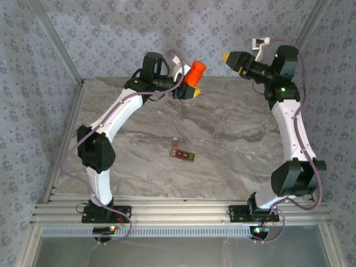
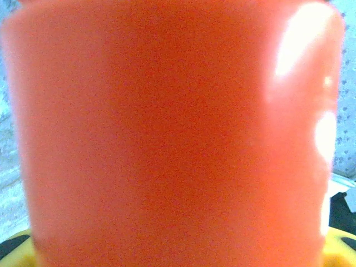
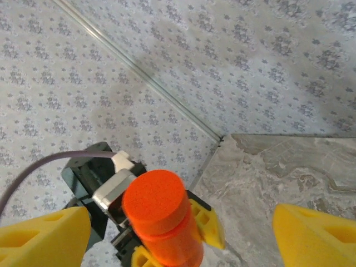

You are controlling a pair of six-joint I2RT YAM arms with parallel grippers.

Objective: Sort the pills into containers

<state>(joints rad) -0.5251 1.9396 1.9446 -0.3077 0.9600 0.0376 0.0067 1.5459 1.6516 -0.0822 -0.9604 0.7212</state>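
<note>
We hold the orange pill bottle, likely light, stiff and slick, by its body in our left gripper, so our right gripper, spread wide, should grasp the cap by its sides.

The worktop is viewed from above, from its near side. The orange bottle, seen very close from the left wrist, is shared with the leftward-facing right wrist view.

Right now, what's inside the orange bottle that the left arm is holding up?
Nothing inside can be seen. The orange bottle shows a closed flat orange top and solid-coloured walls; the left jaws grip its lower end. Whether pills are in it is hidden.
</note>
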